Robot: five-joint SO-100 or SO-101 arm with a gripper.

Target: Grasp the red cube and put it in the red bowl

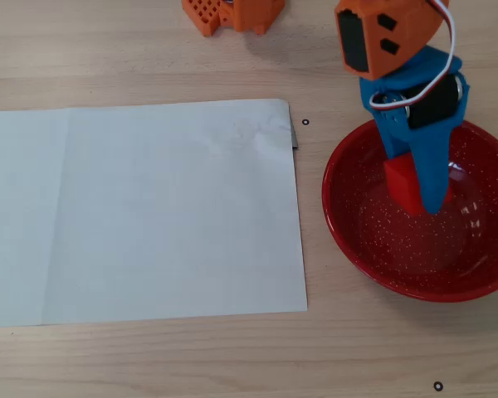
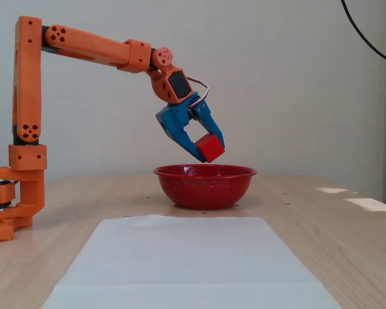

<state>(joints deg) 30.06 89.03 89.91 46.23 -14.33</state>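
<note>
**Cube held above the bowl**

The fixed view gives the heights. The cube (image 2: 210, 147) hangs clear above the rim of the bowl (image 2: 204, 187), tilted, with a strip of wall showing between its lowest corner and the rim. The overhead view cannot show that gap; there the cube (image 1: 402, 184) simply overlaps the bowl's speckled inside, left of the bowl's middle. What the overhead view adds is placement across the counter (image 1: 149, 356): the bowl (image 1: 349, 240) sits to the right of a white paper sheet (image 1: 141, 211), apart from its edge, and a small dark tab shows at the sheet's upper right edge. The fixed view shows the same sheet (image 2: 186, 264) in front of the bowl, nearer the camera.

The blue fingers (image 2: 194, 147) pinch the cube between them; in the overhead view one finger (image 1: 432, 178) runs along the cube's right side and hides part of it.

In the fixed view the orange arm (image 2: 90, 50) rises straight up from its base (image 2: 13, 206) at the left, reaches out nearly level, sloping slightly down, then bends at the wrist so the fingers point down and to the right toward the bowl. A white cable loops beside the wrist motor. From overhead the wrist block covers the bowl's upper rim.
</note>
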